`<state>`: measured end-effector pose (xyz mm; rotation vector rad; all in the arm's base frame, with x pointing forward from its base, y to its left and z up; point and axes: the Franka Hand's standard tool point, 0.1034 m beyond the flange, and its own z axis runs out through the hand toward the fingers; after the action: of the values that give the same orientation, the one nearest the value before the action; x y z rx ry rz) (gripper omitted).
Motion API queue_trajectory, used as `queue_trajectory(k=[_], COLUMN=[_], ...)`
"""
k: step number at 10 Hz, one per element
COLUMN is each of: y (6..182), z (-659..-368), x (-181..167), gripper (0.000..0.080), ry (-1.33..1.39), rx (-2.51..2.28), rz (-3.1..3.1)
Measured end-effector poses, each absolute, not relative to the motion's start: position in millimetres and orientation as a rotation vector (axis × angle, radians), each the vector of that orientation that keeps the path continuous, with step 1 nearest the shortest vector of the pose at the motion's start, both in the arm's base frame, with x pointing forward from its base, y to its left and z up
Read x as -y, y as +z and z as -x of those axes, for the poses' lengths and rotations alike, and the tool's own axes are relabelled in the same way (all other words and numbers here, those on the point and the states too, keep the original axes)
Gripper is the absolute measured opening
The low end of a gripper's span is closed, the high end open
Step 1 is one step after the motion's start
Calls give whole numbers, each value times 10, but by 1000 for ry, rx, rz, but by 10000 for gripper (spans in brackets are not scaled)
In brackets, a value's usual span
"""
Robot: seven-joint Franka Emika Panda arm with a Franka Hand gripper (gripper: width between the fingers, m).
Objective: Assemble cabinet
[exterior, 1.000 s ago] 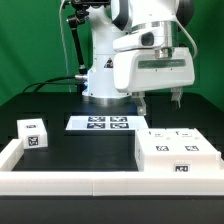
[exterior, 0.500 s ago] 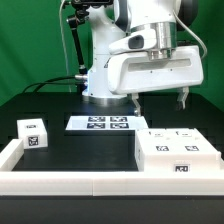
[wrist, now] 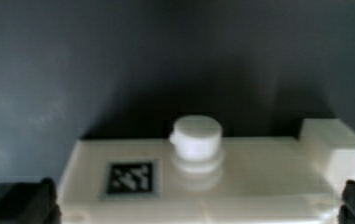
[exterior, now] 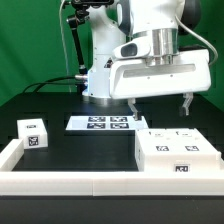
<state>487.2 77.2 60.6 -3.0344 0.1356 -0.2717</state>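
Observation:
The cabinet (exterior: 176, 152) is a large white box with black-and-white tags, lying at the exterior view's right by the front rail. My gripper (exterior: 161, 107) hangs open just above its back edge and holds nothing. In the wrist view the cabinet (wrist: 245, 180) fills the lower part, with one tag (wrist: 135, 178), a short round white peg (wrist: 195, 137) and a raised block (wrist: 334, 140). My dark fingertips (wrist: 17, 203) show at the two lower corners, wide apart, to either side of the cabinet. A small white tagged drawer box (exterior: 33, 133) stands at the exterior view's left.
The marker board (exterior: 102, 123) lies flat on the black table in front of the robot base (exterior: 100, 85). A low white border rail (exterior: 70, 182) runs along the front and up the left side. Black cables hang behind the arm.
My gripper has come down toward the cabinet and its fingers are still wide apart. The cabinet and the small drawer box have not moved.

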Motion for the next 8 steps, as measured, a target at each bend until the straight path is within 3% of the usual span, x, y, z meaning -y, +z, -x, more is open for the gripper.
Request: queue_trajectory(k=[3,7,8], y=[482,462,377], z=[-4825,-4828,-4852], x=[-787,-775,-749], gripper=[797,797,797], ry=[-264,-263,-251], rx=[-201,-169,-148], rz=[3023,3028,3034])
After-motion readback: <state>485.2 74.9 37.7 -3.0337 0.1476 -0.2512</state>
